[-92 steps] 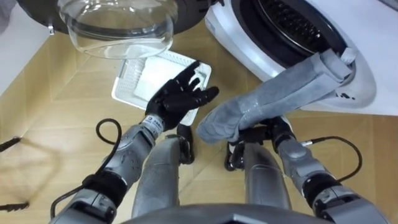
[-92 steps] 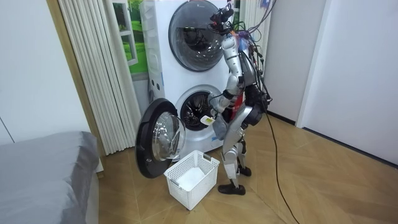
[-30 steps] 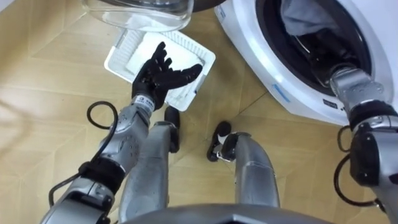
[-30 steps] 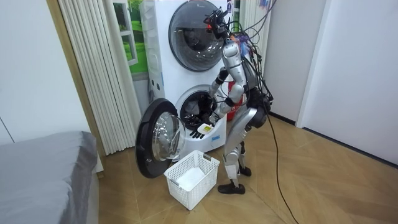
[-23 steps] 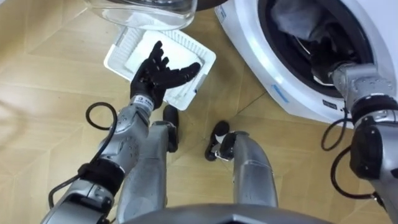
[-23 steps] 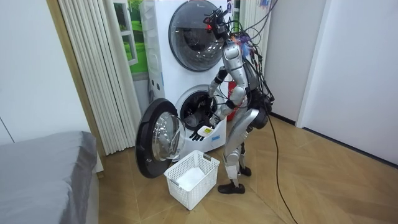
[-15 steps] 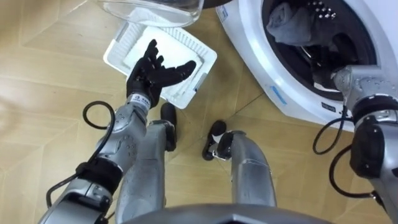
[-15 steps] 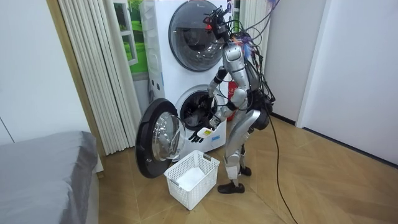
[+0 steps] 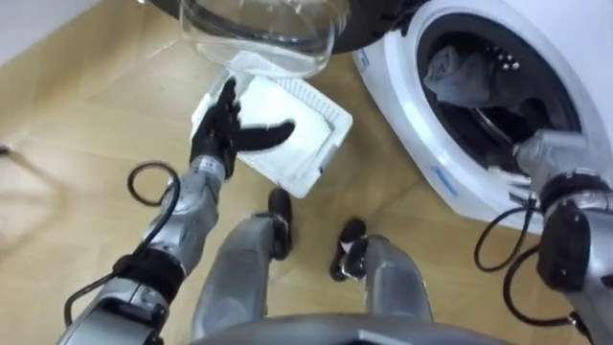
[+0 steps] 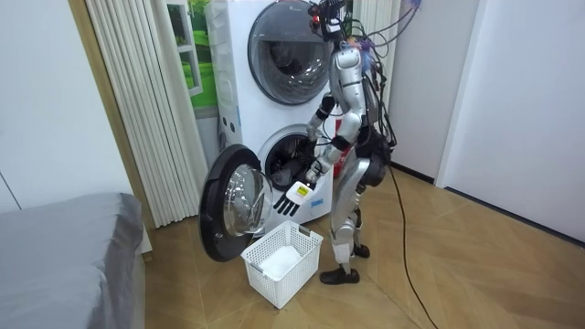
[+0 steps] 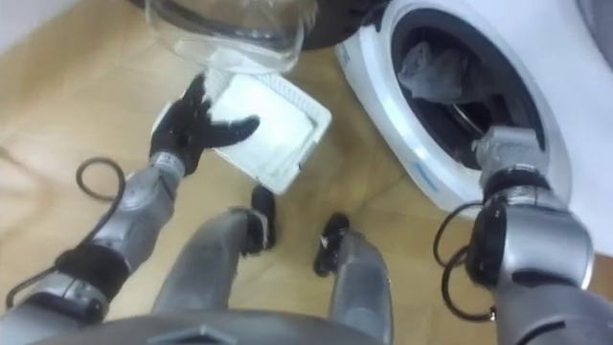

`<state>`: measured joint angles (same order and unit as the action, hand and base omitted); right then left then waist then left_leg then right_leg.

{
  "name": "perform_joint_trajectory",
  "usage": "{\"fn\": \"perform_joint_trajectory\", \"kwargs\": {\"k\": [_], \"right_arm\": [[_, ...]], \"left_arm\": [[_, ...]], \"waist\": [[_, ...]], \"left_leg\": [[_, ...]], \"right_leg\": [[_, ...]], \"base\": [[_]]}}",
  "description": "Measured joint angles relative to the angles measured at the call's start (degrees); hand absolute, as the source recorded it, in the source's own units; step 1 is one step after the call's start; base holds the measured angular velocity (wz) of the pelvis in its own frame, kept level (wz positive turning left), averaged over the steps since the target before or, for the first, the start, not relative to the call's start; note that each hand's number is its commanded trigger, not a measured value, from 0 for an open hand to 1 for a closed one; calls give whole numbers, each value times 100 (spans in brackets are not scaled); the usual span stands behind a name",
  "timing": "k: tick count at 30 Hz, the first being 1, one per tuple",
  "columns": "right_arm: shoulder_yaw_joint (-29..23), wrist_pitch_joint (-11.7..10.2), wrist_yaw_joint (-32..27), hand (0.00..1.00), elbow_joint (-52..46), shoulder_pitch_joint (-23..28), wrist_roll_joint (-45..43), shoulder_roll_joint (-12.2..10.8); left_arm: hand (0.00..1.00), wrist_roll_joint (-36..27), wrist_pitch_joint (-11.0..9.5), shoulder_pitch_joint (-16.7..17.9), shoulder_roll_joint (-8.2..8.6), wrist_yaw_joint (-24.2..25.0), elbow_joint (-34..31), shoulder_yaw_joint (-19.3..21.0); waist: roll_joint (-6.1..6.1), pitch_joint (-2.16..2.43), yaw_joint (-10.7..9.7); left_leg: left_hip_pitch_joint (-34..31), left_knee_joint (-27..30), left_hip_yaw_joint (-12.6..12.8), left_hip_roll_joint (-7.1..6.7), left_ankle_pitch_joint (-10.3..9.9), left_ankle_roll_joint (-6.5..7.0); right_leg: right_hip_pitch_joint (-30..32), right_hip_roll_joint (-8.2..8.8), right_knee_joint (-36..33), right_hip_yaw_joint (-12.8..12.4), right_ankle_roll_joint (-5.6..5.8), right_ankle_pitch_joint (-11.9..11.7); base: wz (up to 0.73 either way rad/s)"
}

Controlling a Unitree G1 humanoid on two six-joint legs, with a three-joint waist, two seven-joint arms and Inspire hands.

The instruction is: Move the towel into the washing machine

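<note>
the left hand (image 9: 222, 129) was held out with its fingers straight and spread apart, holding nothing. in the eye views it hung over the left corner of a white basket (image 9: 330, 153) that stood on the wooden floor (image 9: 86, 134), near the robot's feet.

the right hand was reached in through the round opening of the washing machine (image 9: 421, 134). it was hidden past the wrist behind the rim, so whether it was open or closed could not be told.

the grey towel (image 9: 458, 75) lay bunched inside the dark drum (image 9: 522, 96), at the upper left of the opening and apart from the right wrist.

the machine's door (image 9: 259, 29), with its clear glass bowl, stood swung open to the robot's left, above the far end of the basket.

in the room view the robot stood upright, close to the front of the lower of two stacked machines. the left hand was out above the basket, and the open door was on the room view's left. a grey bed (image 10: 64, 256) showed at the lower left of that view, well apart from the robot.
</note>
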<state>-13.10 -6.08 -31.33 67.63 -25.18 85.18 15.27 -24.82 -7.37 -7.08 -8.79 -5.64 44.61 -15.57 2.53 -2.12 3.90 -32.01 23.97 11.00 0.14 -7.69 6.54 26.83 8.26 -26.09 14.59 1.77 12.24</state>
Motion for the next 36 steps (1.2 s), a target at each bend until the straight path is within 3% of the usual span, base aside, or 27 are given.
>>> {"fn": "perform_joint_trajectory", "kwargs": {"k": [2,3,6,9,12,18,20,23,29,32,36], "right_arm": [[208,-105,166,0,-3,573,-360,-146],[400,-159,286,0,-4,958,-548,-202],[585,-326,470,0,287,1779,-1649,-333],[928,-298,655,0,651,2478,-3085,-454],[1228,-244,830,0,864,2778,-4353,-455],[1619,-136,1260,0,799,2800,-6545,-443],[1643,-135,1341,0,767,2800,-6877,-451],[1641,-134,1393,0,687,2830,-7010,-485],[1640,7,1733,0,673,3014,-7006,-617],[1629,113,1936,0,670,3108,-7021,-657],[1562,208,2043,0,714,3098,-7034,-675]], "left_arm": [[0,131,-3,274,0,-39,153,162],[0,267,-10,479,1,-45,302,232],[0,738,-10,891,-3,-108,689,463],[0,1013,-10,1224,4,-174,1107,760],[0,1340,-9,1454,22,-181,1167,930],[0,1706,-14,1695,13,-271,1300,1101],[0,1707,-12,1729,14,-266,1344,1106],[0,1796,-2,1853,28,-257,1346,1159],[0,1866,112,1932,140,-239,1406,1326],[0,1981,171,1971,140,-196,1408,1427],[0,2131,267,1991,138,-106,1457,1639]], "waist": [[-30,22,-17],[-97,68,-26],[-212,132,-68],[-263,166,-94],[-340,149,-130],[-405,162,-189],[-387,155,-186],[-379,151,-196],[-250,154,-221],[-222,192,-229],[-200,155,-346]], "left_leg": [[322,-205,-10,16,10,-44],[465,-307,-15,27,1,-68],[909,-625,54,6,-5,-107],[1333,-841,117,13,-44,-182],[1578,-968,143,13,-41,-223],[2174,-1236,279,9,-43,-295],[2319,-1270,278,3,-56,-315],[2579,-1353,277,-7,-74,-344],[2888,-1468,268,-82,-103,-388],[2983,-1484,247,-77,-135,-410],[3095,-1485,222,-75,-168,-415]], "right_leg": [[-396,-97,366,8,6,-112],[-600,-153,587,11,23,-178],[-1034,-207,1020,-37,48,-288],[-1434,-250,1273,-58,46,-323],[-1662,-280,1364,-100,36,-330],[-2115,-318,1592,-165,12,-334],[-2265,-325,1649,-167,15,-333],[-2489,-331,1692,-179,30,-315],[-2817,-330,1832,-180,33,-242],[-2908,-340,1838,-179,42,-237],[-3041,-346,1834,-158,45,-235]], "base": [[-9],[-9],[-15],[-18],[-13],[-17],[-5],[-4],[0],[0],[2]]}}
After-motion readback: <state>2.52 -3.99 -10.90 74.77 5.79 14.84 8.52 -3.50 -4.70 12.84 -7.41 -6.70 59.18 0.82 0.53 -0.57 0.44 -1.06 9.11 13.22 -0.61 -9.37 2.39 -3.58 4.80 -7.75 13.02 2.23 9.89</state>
